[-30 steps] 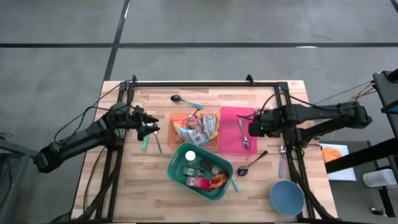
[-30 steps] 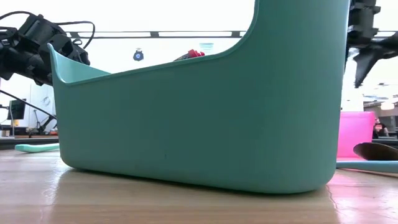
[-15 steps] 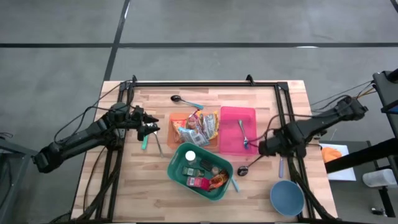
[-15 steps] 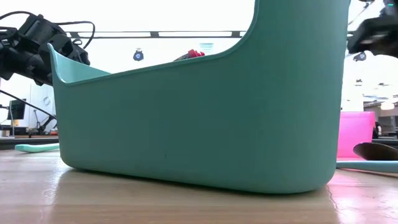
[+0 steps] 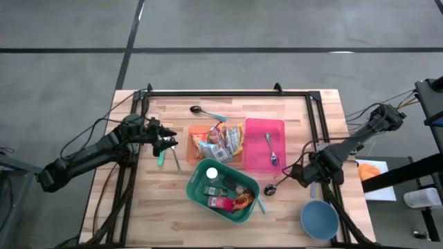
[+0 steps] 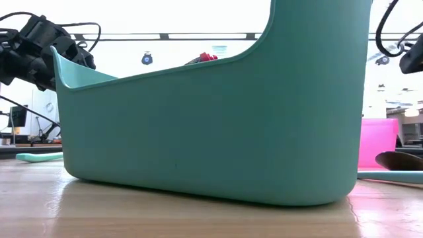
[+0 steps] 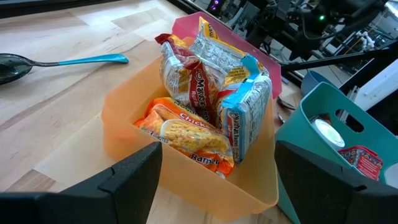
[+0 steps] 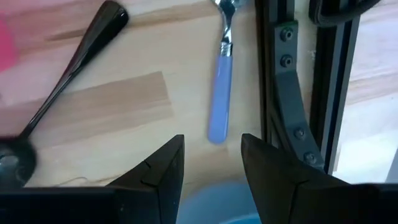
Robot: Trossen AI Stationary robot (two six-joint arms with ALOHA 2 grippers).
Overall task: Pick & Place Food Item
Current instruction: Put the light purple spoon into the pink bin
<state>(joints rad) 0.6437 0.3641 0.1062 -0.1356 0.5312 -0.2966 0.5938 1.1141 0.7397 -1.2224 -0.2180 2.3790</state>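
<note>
Table [image 5: 166, 214]: light wood top with a black frame along its back and sides; everything below rests on it.
Left arm: reaches in from the table's left edge, with the left gripper [image 5: 168, 143] just left of the orange bin; its fingers stand wide apart with nothing between them, the bin's contents showing through the gap in the left wrist view.
Right arm: comes in from the right edge, with the right gripper [image 5: 302, 175] low over the wood between the black spoon and the blue-handled fork; its fingers [image 8: 165, 171] are partly apart and hold nothing.
Teal caddy [image 5: 201, 183]: near the front middle of the table, holding a white-lidded cup and small packets; in the low view it fills most of the frame.
Pink bin [image 5: 256, 142]: right of the orange bin and touching it, with a metal spoon [image 5: 271, 149] lying inside.
Orange bin [image 7: 186, 186]: centre of the table, just behind the caddy.
Ramen packets [image 7: 208, 112]: the food items, heaped in the orange bin, some upright, one orange pack lying flat in front.
Blue bowl [image 5: 319, 219]: front right corner, near the right gripper.
Blue-handled fork [image 8: 221, 102]: lies beside the right frame rail.
Black spoon [image 8: 68, 74]: lies slantwise between the pink bin and the bowl.
Teal-handled spoon [image 7: 62, 61]: behind the orange bin.
</note>
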